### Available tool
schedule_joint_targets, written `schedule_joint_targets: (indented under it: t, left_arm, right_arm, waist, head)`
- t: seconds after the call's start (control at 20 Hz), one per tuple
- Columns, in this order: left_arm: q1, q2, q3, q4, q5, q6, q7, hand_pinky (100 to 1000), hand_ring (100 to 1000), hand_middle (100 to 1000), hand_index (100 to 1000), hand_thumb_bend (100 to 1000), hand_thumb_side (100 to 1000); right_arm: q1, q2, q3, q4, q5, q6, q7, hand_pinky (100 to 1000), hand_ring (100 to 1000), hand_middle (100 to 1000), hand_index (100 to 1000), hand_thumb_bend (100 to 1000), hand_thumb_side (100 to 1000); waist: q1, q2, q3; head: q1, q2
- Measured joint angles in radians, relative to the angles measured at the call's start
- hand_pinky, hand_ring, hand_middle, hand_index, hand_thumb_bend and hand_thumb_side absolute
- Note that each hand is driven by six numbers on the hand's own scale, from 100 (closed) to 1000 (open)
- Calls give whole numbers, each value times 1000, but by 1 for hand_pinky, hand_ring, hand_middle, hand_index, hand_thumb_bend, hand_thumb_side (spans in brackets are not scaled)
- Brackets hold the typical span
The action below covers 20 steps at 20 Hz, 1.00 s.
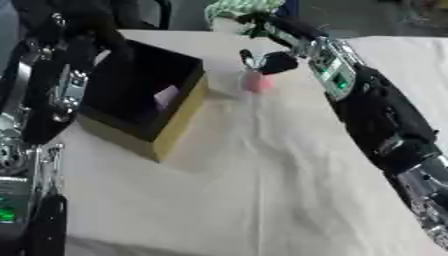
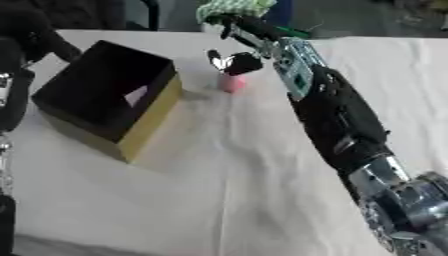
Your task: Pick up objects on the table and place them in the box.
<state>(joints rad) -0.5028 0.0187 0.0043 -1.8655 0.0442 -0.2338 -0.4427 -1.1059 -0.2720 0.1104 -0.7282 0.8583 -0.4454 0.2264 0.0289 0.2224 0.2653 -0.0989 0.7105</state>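
1 box (image 1: pixel 149 100) is seen on the cloth-covered table (image 1: pixel 262 190), at about 10 o'clock from the middle of the left eye view. it is open-topped, black inside, with tan outer walls. inside it, a pale lilac shape (image 1: pixel 166 96) is seen against the right inner wall; what it is cannot be told.

the right arm (image 2: pixel 337 115) is stretched from 5 o'clock up toward 12 o'clock. the right hand (image 1: pixel 273 62) is held directly over a small pink object (image 1: pixel 255 82), which is seen at about 3 o'clock from the box, just beside its right corner and apart from it. the dark fingers are bent down toward the top of the pink object, but whether they are closed on it cannot be told, nor whether the object is resting on the cloth.

the left arm (image 1: pixel 44 95) is shown mostly in the left eye view, along the 9 o'clock edge beside the box; the left hand cannot be made out, so its state cannot be told. in the right eye view only a sliver of that arm is shown, while more of the right forearm and its silver joint at 5 o'clock is revealed. a green-and-white patterned thing (image 2: pixel 232 7) is seen at 12 o'clock, beyond the table.
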Motion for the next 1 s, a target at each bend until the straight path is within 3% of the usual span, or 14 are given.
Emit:
schedule_joint_targets:
  t: [1.0]
  left_arm:
    - [0, 0, 6, 2, 0, -3, -4, 634, 533, 554, 753, 100, 534]
  right_arm:
    - [15, 10, -12, 58, 211, 30, -14, 876, 808, 901, 975, 100, 275]
  waist:
    - [3, 11, -12]
  head:
    - [0, 1]
